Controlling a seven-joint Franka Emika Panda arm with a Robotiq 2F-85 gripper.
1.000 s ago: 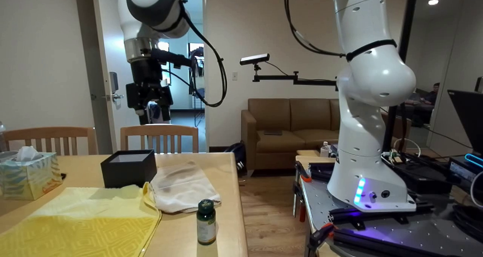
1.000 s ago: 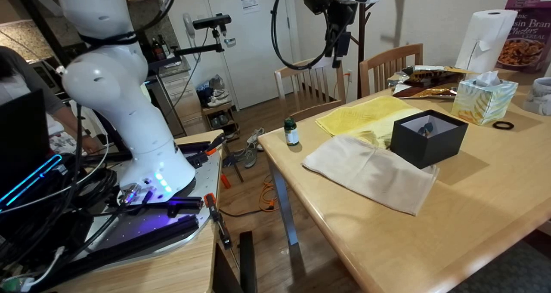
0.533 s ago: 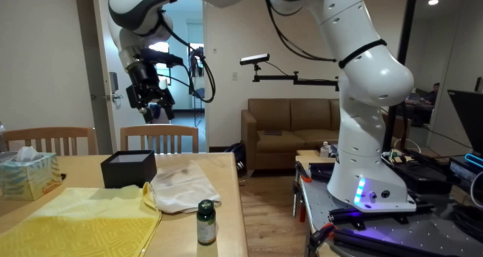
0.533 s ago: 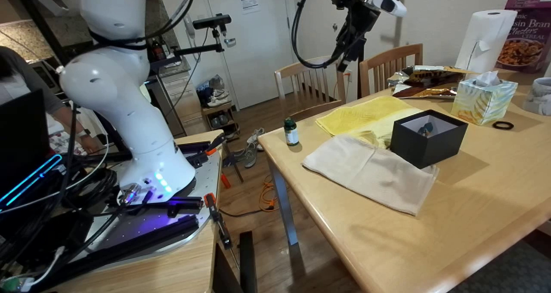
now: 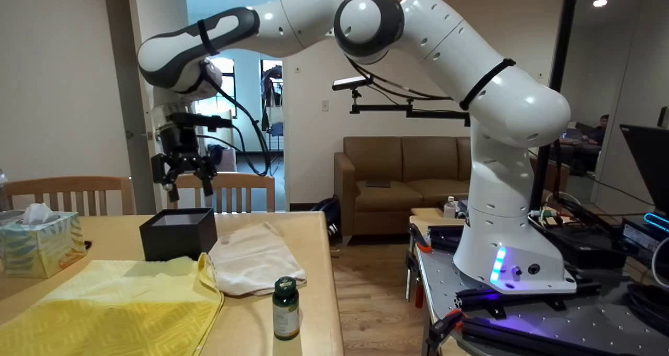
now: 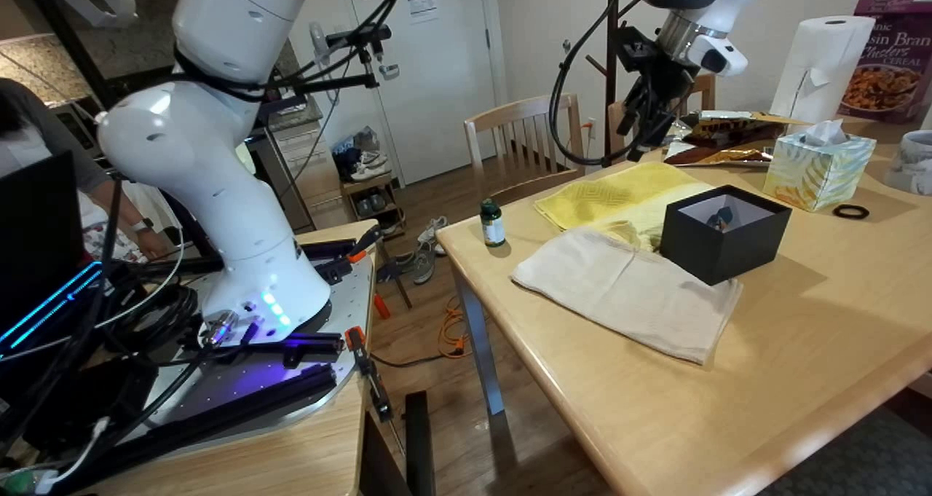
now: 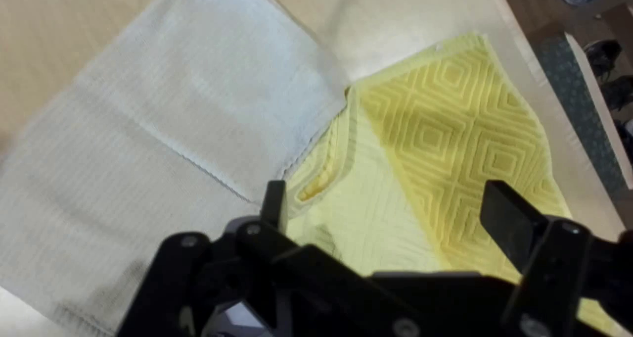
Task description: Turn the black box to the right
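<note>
End effector (image 7: 384, 201), empty w/ jaws apart, hangs over bench (image 6: 808, 354) near box (image 5: 176, 237), not touching it, prob. spread b/c the rt. turn needs a grip.

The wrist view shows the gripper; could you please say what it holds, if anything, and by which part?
Nothing is held: the gripper is open, with nothing between its jaws, and the black box sits apart from it.

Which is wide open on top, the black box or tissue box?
The black box: no lid, so its pale inside shows. The tissue box has a top, with tissue poking out.
</note>
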